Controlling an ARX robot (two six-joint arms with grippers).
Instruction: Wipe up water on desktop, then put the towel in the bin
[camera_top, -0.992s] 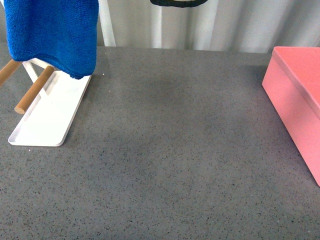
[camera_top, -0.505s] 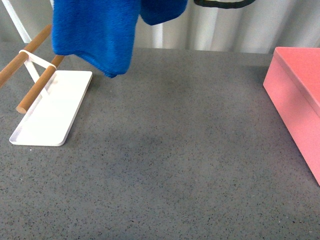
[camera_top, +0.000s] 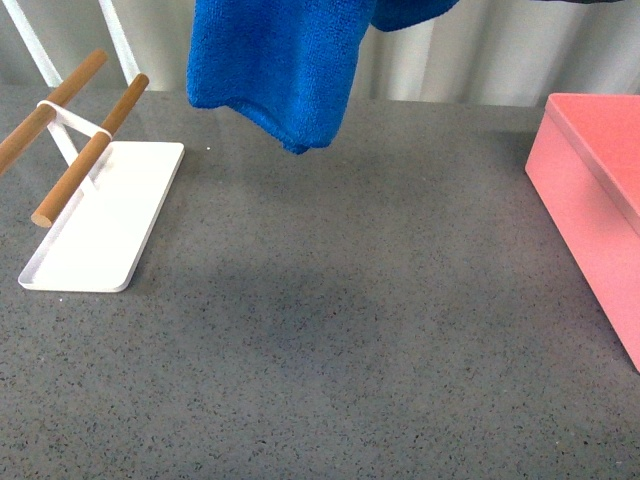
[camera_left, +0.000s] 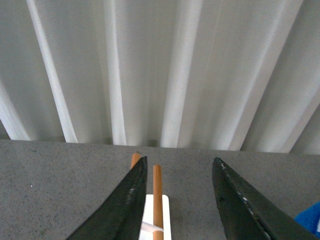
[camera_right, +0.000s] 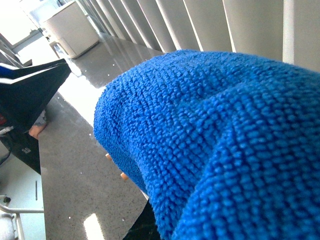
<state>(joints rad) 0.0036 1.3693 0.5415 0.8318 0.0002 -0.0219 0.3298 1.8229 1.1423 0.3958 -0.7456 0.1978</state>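
- While the towel hangs upper centre of the front frame, clear of the desktop, the bin sits far right.
- Left gripper gapes empty, a blue corner beside one finger.
- Towel smothers the right gripper; its grip I cannot tell.

On my worktop the tray lies at the left, with two rods slanting above its far end. The bin stands at the right edge. The towel hangs in the air over the far middle, between them. A curtain runs behind.
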